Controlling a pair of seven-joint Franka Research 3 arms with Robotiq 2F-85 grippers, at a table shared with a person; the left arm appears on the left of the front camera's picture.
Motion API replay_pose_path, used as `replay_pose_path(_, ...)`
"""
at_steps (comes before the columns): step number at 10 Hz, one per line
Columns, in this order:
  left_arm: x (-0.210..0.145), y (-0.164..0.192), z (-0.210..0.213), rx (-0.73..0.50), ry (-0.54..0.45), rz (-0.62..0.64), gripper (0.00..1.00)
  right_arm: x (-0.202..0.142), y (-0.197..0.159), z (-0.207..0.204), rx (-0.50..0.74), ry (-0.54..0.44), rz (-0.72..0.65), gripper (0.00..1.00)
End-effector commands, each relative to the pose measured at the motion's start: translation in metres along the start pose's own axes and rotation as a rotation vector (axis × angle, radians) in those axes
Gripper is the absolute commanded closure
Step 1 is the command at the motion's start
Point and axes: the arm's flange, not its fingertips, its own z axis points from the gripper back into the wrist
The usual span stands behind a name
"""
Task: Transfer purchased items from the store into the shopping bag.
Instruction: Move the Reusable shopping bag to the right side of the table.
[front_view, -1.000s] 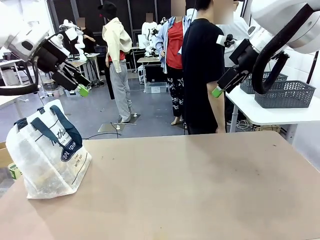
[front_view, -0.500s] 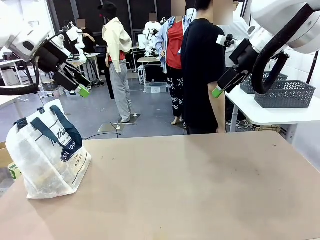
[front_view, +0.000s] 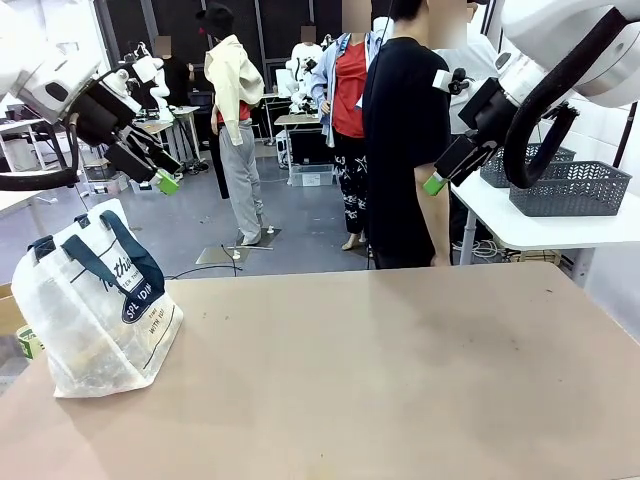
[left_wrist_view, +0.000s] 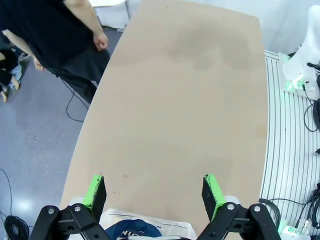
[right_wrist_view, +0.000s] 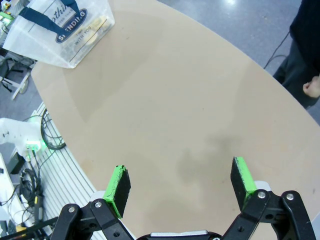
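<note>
Shopping bag (front_view: 95, 305) stands upright at the counter's (front_view: 380, 370) left edge, contents blurred, can't tell. Left tool (left_wrist_view: 154, 191) spread wide, empty, directly above bag. Right tool (right_wrist_view: 181, 186) spread wide, empty, over bare counter. Wrist views show person's hand (left_wrist_view: 100, 41) near counter's far edge.

— What colours lie before you?

— My translucent whitish plastic shopping bag (front_view: 95, 310) carries navy blue strap handles (front_view: 95, 262) and a navy oval print with white lettering. The flat table top (front_view: 400, 370) is plain tan.

— And yourself?

— White arms, black left gripper (left_wrist_view: 152, 192) and black right gripper (right_wrist_view: 181, 187), bright green pads (right_wrist_view: 119, 189). The person's top (front_view: 405, 130) is black.
</note>
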Motion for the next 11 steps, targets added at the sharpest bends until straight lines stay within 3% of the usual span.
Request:
replay_pose_path(1,0.0,-0.0011,0.0021,0.0,-0.014,-0.002,0.0,0.0022,0.0004,-0.001,-0.016,0.019,-0.014,0.0)
replay_pose_path(11,0.0,-0.0011,0.0021,0.0,-0.014,-0.002,0.0,0.0022,0.0004,-0.001,-0.016,0.019,-0.014,0.0)
